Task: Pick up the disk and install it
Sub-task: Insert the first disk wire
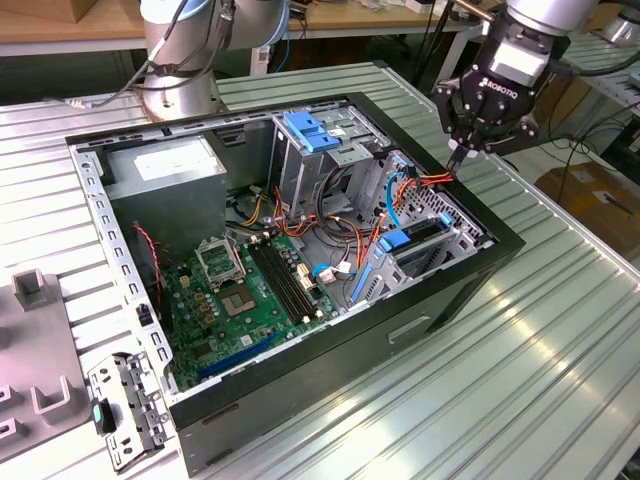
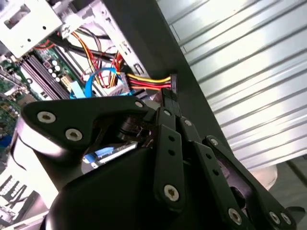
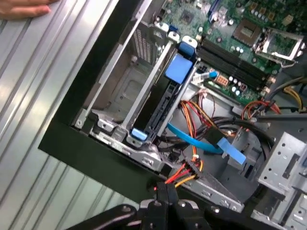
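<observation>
The disk stands on edge in the drive cage at the open computer case's corner on the exterior view's right, with a blue rail tab at its end. In the first wrist view the disk shows as a dark slab between metal cage walls. My gripper hangs just above the case rim beside that cage. Its fingers are closed together on the black power connector with red, yellow and orange wires. The same gripper and connector appear in the first wrist view.
The case lies open on a ribbed metal table, with the green motherboard, a grey power-supply box and a blue latch inside. A blue flat cable crosses near the connector. A person's hand rests on the table.
</observation>
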Controlling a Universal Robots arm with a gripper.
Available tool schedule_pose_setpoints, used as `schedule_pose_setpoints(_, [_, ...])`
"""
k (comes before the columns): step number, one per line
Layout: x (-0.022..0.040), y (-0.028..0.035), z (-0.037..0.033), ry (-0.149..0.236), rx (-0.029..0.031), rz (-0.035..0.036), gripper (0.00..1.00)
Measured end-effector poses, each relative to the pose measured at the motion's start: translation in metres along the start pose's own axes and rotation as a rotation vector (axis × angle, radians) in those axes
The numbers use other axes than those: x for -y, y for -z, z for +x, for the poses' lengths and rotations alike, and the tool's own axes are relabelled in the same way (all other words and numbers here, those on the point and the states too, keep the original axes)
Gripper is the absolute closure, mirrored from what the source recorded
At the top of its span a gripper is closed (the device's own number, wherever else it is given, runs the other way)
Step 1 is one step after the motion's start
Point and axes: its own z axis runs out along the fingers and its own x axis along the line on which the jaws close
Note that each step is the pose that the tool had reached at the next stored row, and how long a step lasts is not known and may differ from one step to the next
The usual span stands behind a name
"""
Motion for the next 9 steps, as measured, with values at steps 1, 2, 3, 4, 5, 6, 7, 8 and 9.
schedule_pose_setpoints(1, [0.0,-0.0003,0.0,0.016,-0.0005,-0.0001,0.89])
schedule_pose_setpoints(2, [0.0001,-0.001,0.0,0.048,-0.0014,-0.0002,0.89])
schedule_pose_setpoints(3, [0.0001,-0.0016,0.0,0.066,-0.0017,-0.0002,0.89])
schedule_pose_setpoints(4, [0.0001,-0.002,0.0,0.082,-0.002,-0.0002,0.89])
schedule_pose_setpoints(5, [0.0001,-0.0026,0.0,0.105,-0.0027,-0.0003,0.89])
schedule_pose_setpoints(6, [0.0001,-0.0033,0.0,0.131,-0.0034,-0.0004,0.89])
schedule_pose_setpoints(7, [0.0001,-0.004,0.0,0.155,-0.0042,-0.0006,0.89])
schedule_pose_setpoints(8, [0.0002,-0.0043,0.0001,0.172,-0.0048,-0.0008,0.89])
schedule_pose_setpoints(9, [0.0007,-0.0045,0.0004,0.189,-0.0054,-0.001,0.89])
